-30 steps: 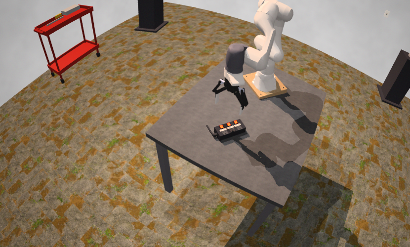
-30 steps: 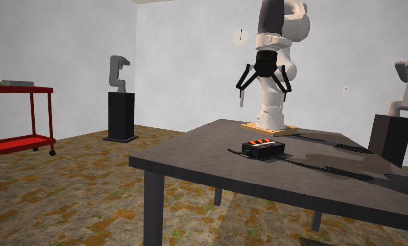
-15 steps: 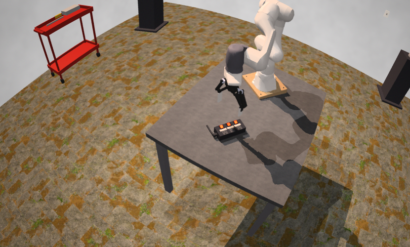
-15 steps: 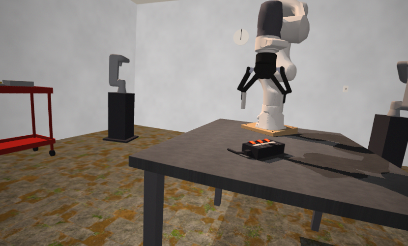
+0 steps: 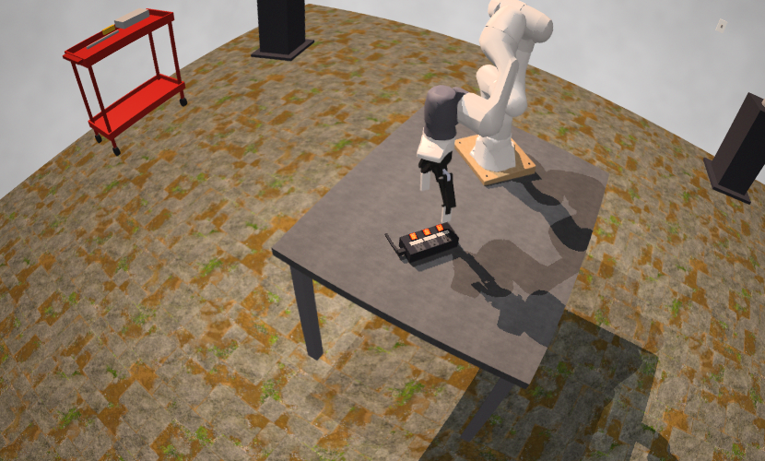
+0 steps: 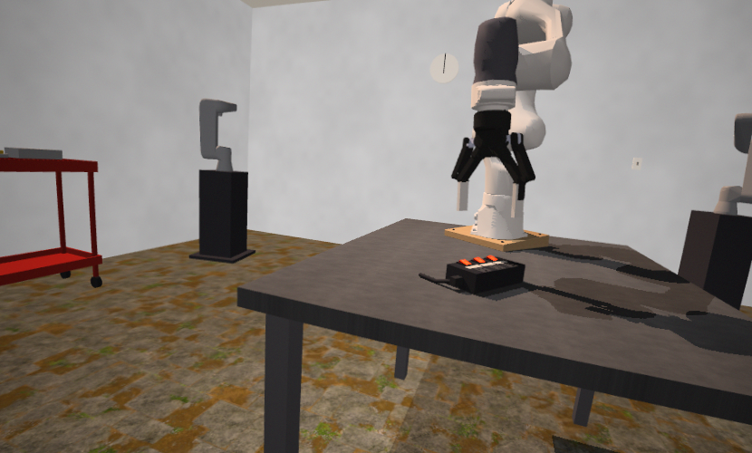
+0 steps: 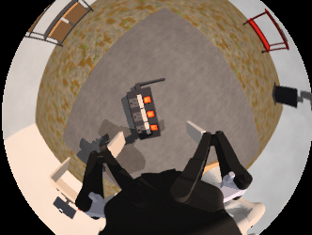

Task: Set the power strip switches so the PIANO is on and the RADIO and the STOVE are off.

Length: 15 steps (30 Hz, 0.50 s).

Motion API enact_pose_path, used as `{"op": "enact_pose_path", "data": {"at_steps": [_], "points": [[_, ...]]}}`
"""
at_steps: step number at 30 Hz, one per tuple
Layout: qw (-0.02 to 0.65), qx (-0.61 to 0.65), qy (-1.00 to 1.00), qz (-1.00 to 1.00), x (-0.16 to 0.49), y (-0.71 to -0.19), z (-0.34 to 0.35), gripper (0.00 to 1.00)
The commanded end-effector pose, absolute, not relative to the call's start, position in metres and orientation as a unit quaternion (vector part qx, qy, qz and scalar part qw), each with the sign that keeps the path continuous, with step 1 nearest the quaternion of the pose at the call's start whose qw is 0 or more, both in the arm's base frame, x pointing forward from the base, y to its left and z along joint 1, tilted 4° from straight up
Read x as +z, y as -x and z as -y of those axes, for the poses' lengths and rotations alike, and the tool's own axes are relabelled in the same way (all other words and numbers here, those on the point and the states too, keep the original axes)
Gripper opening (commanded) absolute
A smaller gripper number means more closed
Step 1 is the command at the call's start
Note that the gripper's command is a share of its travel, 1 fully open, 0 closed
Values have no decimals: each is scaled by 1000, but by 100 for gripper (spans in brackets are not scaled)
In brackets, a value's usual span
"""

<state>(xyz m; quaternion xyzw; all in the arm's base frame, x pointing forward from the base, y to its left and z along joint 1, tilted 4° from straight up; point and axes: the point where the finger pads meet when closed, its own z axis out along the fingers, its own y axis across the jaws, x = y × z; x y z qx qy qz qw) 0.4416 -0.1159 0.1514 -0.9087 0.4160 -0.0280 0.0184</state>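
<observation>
Gripper (image 6: 486, 197) of mine hangs partly closed, empty, above the dark grey table (image 6: 367, 270); the black rectangular power strip (image 6: 485, 273) with three orange switches (image 6: 476, 260) lies flat mid-bench, toward its left edge.

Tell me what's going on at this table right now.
A white robot arm holds its gripper partly closed and empty in the air above a black power strip. The strip lies flat on the dark table, the right way up, with three orange switches in a row. Nothing is touching them yet.
</observation>
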Motion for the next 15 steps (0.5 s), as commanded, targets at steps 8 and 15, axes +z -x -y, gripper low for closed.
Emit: {"op": "enact_pose_path", "data": {"at_steps": [8,15], "points": [[35,-26,783,-620,138,-435,105,100],[51,-25,710,-702,131,-429,100,100]]}}
